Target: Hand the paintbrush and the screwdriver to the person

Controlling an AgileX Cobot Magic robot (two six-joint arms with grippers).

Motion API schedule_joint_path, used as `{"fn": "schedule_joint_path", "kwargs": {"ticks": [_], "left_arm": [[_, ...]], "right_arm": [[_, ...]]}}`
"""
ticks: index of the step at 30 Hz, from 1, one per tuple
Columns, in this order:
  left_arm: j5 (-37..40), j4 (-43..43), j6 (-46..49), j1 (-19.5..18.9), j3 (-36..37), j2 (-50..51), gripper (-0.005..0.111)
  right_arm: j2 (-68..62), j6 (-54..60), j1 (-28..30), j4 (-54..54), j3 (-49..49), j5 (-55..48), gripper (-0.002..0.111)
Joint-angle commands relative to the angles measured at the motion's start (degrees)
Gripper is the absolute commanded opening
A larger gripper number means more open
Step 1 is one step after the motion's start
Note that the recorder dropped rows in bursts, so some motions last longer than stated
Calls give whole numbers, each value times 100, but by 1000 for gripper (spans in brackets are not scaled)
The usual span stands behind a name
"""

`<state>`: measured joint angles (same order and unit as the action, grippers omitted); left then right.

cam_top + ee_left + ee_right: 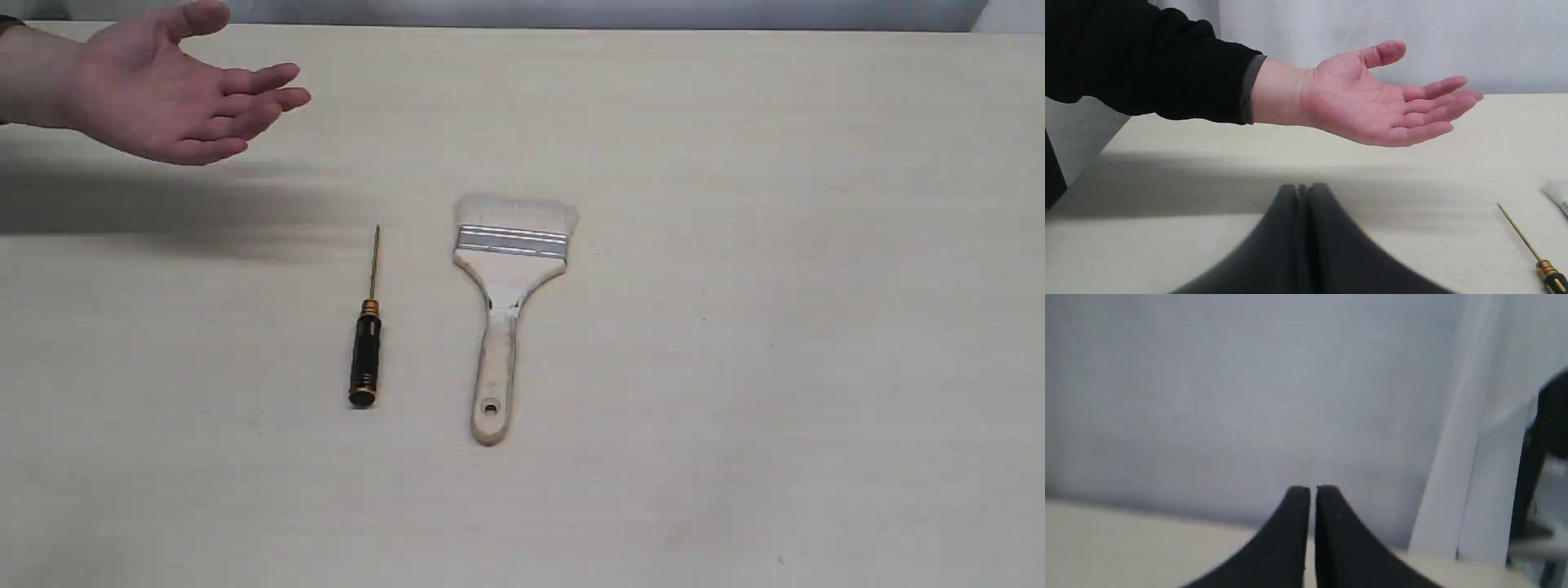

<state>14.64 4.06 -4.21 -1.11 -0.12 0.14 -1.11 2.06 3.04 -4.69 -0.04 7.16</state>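
The paintbrush (506,302) lies flat mid-table, pale bristles pointing away, wooden handle with a hole toward the near edge. Left of it lies the screwdriver (366,343), black handle near, thin shaft pointing away; its shaft and gold collar also show in the left wrist view (1531,249). The person's open hand (175,94) hovers palm-up over the far left of the table, with a dark sleeve (1147,61). My left gripper (1303,188) is shut and empty, below the palm (1372,102). My right gripper (1312,490) is shut, facing the wall. Neither gripper appears in the exterior view.
The pale table (775,327) runs back to a grey-white wall (571,12). The hand casts a broad shadow (163,212) on the far left of the tabletop. A dark stand (1543,457) and a white curtain edge (1457,457) show in the right wrist view.
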Motion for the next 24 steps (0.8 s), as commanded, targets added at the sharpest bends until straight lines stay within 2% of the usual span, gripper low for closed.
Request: {"fn": "schedule_joint_path", "kwargs": {"ticks": [1, 4, 11, 17, 20, 22, 24], "left_arm": [[-36, 3, -12, 47, 12, -14, 0], [-36, 3, -12, 47, 12, -14, 0], [-36, 3, -12, 47, 12, -14, 0], [-36, 3, -12, 47, 12, -14, 0], [-36, 3, -12, 47, 12, -14, 0], [-36, 3, -12, 47, 12, -14, 0], [-36, 3, -12, 47, 12, -14, 0]], "right_arm": [[24, 30, 16, -42, 4, 1539, 4], [24, 13, 16, -42, 4, 2133, 4], [24, -77, 16, -42, 4, 2744, 4], [24, -1692, 16, -30, 4, 3010, 4], [24, -1980, 16, -88, 4, 3150, 4], [24, -2329, 16, -619, -160, 2786, 4], [-60, -3175, 16, -1770, -551, 2281, 4]]}}
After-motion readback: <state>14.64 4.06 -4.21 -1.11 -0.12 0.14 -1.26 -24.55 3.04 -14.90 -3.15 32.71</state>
